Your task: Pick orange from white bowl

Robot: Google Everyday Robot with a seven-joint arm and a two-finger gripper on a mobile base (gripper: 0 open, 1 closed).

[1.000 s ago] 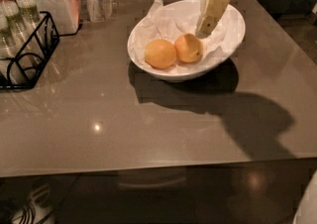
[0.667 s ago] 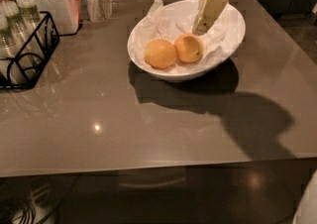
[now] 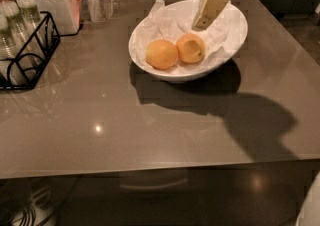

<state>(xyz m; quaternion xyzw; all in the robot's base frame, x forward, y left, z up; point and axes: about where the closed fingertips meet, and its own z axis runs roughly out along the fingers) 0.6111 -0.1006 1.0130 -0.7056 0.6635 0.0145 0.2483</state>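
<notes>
The wide glossy white bowl (image 3: pixel 236 45) is lined with crumpled matt paper (image 3: pixel 162 26). The round orange (image 3: pixel 190 48) has dull skin. The cream plastic gripper (image 3: pixel 204 17) hangs over the bowl. The smooth grey table (image 3: pixel 100 120) shines.

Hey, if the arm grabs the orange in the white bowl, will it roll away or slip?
Probably apt to roll: the orange is round and sits on crumpled paper in the sloping white bowl. The paler fruit touching its side may block it or get nudged. The gripper hangs just above, behind the paler fruit.
</notes>
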